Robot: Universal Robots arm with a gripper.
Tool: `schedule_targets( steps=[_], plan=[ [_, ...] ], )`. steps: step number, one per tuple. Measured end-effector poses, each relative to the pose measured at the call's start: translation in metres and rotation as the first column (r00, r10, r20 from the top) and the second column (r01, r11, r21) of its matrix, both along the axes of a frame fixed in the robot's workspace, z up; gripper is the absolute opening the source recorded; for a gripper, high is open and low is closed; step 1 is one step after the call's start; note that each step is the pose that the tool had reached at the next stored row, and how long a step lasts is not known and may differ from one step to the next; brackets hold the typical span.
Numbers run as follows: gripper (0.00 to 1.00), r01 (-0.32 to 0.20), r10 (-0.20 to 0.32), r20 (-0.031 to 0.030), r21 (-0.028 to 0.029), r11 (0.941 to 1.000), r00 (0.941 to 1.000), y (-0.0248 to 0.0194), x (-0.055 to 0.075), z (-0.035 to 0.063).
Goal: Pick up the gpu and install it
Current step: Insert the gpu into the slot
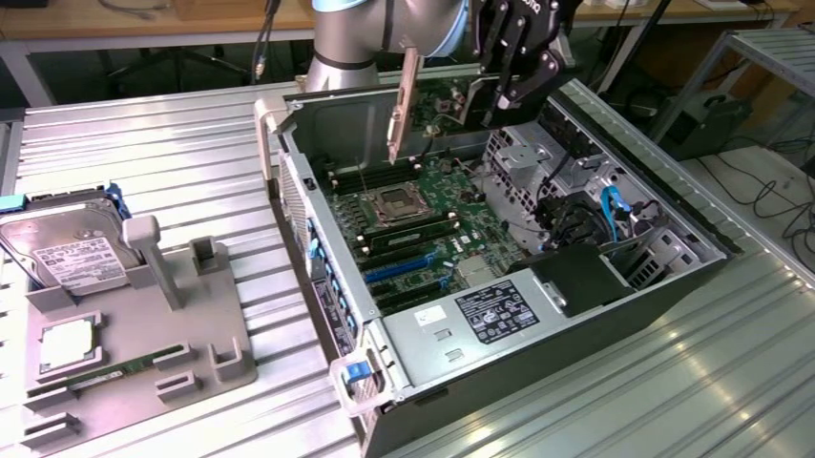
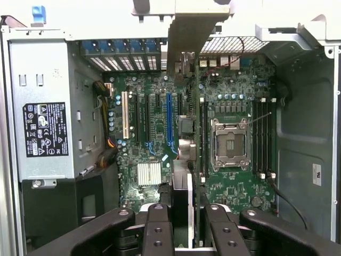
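Observation:
My gripper (image 1: 501,99) hangs over the far end of the open computer case (image 1: 662,215) and is shut on the gpu (image 1: 449,101). The black card hangs on edge, with its long silver bracket (image 1: 407,103) toward the exterior view's left. In the wrist view the two black fingers (image 2: 158,230) clamp the gpu (image 2: 183,194), seen edge-on, and its bracket (image 2: 194,32) reaches over the case's rear wall. The card floats above the motherboard (image 2: 240,192), roughly in line with the expansion slots, among them a blue slot (image 2: 169,120). It touches no slot.
Inside the case sit a CPU socket (image 2: 229,143), memory slots (image 2: 264,138), a power supply (image 2: 45,128) and a drive cage with blue cables (image 1: 609,212). On the exterior view's left a grey fixture (image 1: 191,324) carries a hard drive (image 1: 64,253) and a green memory stick (image 1: 114,372).

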State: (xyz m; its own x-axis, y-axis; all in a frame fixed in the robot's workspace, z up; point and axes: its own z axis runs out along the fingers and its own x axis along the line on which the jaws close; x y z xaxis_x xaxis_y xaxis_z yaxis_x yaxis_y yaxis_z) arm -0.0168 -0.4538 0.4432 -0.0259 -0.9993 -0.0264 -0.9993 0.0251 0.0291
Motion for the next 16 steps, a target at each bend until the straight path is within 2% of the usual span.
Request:
schedule_targets(
  steps=[16],
  plan=[
    [0.28, 0.000, 0.000, 0.0001, 0.0001, 1.0000, 1.0000, 0.0000, 0.0000, -0.0059]
  ],
)
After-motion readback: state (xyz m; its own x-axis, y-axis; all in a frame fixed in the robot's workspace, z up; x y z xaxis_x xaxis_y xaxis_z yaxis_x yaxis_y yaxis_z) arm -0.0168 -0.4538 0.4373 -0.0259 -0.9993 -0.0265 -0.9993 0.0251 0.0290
